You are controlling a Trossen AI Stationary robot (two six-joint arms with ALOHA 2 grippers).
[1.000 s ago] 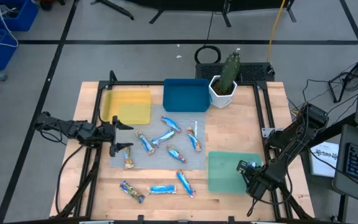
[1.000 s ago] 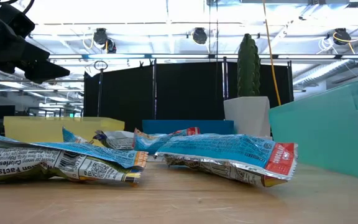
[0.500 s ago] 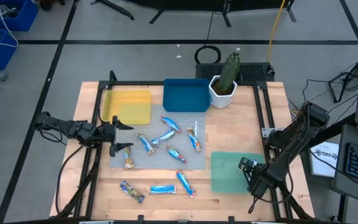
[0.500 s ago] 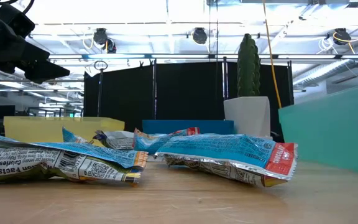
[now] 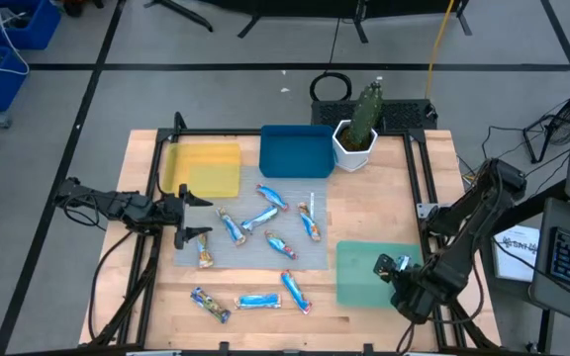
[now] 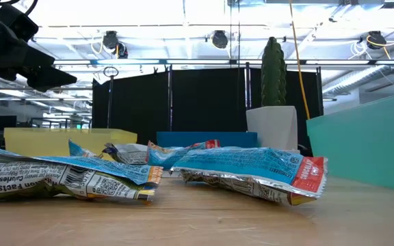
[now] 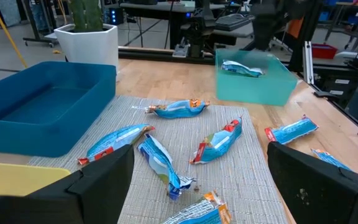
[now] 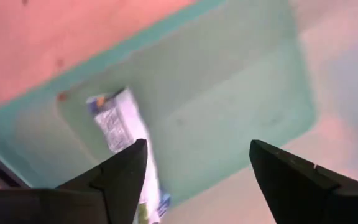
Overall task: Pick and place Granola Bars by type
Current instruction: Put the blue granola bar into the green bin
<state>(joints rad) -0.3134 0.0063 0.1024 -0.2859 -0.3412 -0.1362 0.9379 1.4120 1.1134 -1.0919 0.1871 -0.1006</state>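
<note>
Several Granola Bars in shiny blue wrappers lie on the grey mat [image 5: 255,227], among them one at the middle [image 5: 258,220] and one at the mat's left edge [image 5: 204,255]. Three more lie on the wood near the front edge [image 5: 258,301]. One bar [image 8: 120,127] lies flat in the green tray [image 5: 364,282]. My right gripper [image 8: 197,155] hovers open over that tray [image 8: 229,106], above the bar and clear of it. At the mat's left edge my left gripper [image 5: 198,220] waits open, with the bars ahead of it [image 7: 216,140].
A yellow tray [image 5: 201,168] and a blue tray [image 5: 297,150] stand side by side at the far edge. A white pot with a cactus [image 5: 356,138] is right of the blue tray. Bare wood lies between the mat and the green tray.
The green tray has slid a little toward the table's right edge and then stayed put. My right arm has shifted slightly above it. The bars on the mat and on the wood have not moved.
</note>
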